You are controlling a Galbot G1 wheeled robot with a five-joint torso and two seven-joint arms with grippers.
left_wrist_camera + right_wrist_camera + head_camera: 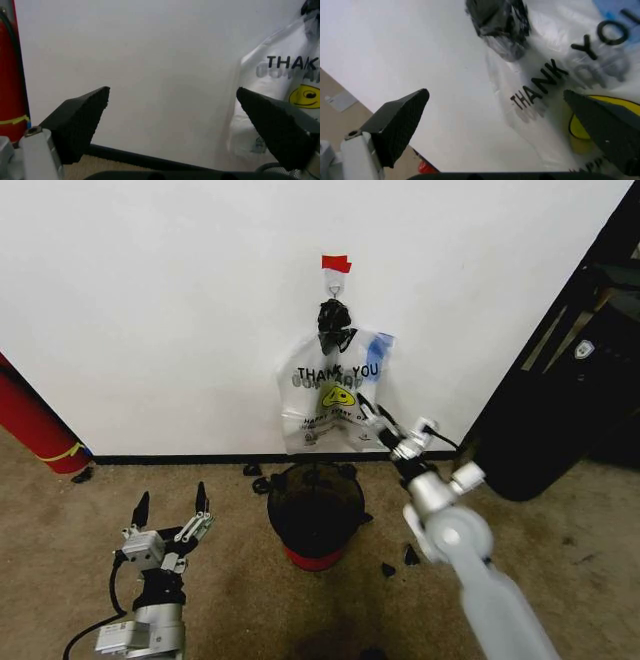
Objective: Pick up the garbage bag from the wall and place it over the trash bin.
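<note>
The garbage bag hangs from a small hook under red tape on the white wall. It is see-through with black "THANK YOU" lettering, a yellow smiley and a black bunched knot at its top. The black mesh trash bin with a red bottom rim stands on the carpet right below it. My right gripper is raised at the bag's lower right side, open; in the right wrist view the bag lies just beyond the spread right gripper. My left gripper hovers low, left of the bin, open, pointing at the wall.
A red cylinder leans at the far left by the black baseboard. A tall black bag-like object stands at the right. Small black scraps lie on the carpet around the bin.
</note>
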